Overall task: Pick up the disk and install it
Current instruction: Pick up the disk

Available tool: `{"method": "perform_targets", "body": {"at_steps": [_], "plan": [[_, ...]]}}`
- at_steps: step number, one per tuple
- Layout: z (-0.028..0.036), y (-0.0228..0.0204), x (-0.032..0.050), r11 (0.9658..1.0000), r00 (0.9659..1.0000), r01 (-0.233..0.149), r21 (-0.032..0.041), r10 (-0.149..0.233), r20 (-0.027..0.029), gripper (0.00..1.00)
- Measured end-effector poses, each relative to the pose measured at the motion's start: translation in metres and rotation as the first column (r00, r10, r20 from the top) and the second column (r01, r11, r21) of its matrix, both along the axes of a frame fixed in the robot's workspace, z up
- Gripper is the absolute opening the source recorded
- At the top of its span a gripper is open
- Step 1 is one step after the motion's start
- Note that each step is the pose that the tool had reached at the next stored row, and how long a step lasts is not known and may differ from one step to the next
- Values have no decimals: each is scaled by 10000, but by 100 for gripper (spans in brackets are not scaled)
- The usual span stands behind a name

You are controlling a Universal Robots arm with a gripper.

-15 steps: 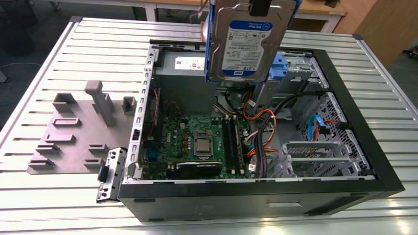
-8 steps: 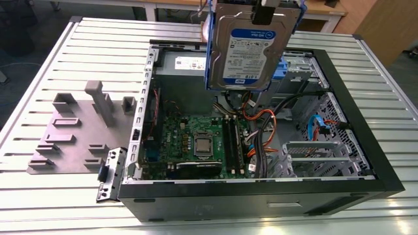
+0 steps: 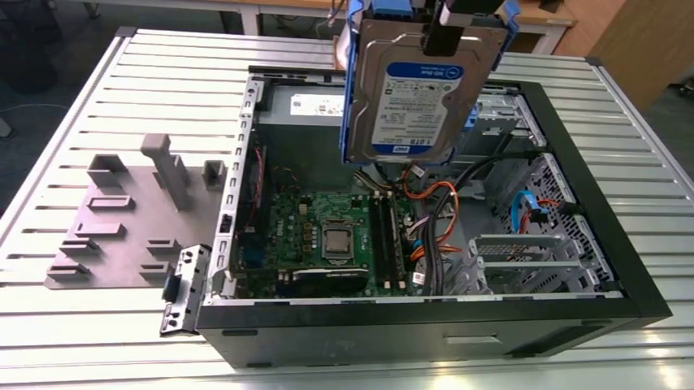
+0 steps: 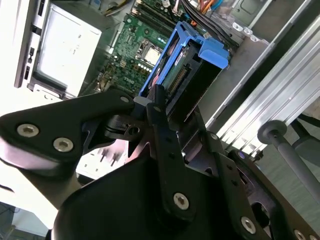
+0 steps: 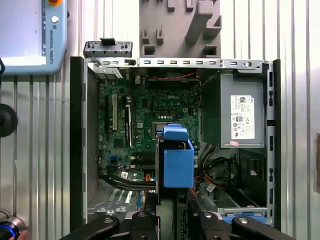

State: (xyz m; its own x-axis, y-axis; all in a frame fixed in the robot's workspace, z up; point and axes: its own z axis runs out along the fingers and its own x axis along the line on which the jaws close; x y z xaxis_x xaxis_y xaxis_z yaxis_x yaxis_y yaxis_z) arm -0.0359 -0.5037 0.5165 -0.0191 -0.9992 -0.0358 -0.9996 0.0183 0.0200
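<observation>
**Hand [image 4: 152,100] clamps the disk [image 3: 418,97] above the open computer case [image 3: 434,329]**

Black fingers [image 4: 160,120] sit closest in the second wrist view, closed tight on one end of the disk. Blue plastic rails frame the disk's silver body. From the exterior view, the disk hangs upright from the arm over the far half of the case, with its white-and-blue label facing the camera. Below it, on the floor of the case, lies the green motherboard [image 3: 325,236]. Orange and black cables [image 3: 434,211] run just beside the board, toward the exterior view's right. In the first wrist view, the grey power-supply box [image 5: 240,115] with its white sticker sits in a corner of the case, next to the motherboard. Outside the case, on the exterior view's left, a grey fixture plate [image 3: 119,219] with upright blocks lies on the slatted metal counter [image 3: 65,122], close to the case wall.
</observation>
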Motion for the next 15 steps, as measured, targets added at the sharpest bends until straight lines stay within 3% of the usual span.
{"method": "perform_targets", "body": {"at_steps": [6, 15], "plan": [[0, -112, 0, 10000, 10000, 0, -2, 0, 0, 35], [0, -382, 0, 10000, 10000, 0, -7, 0, 0, 35]]}}
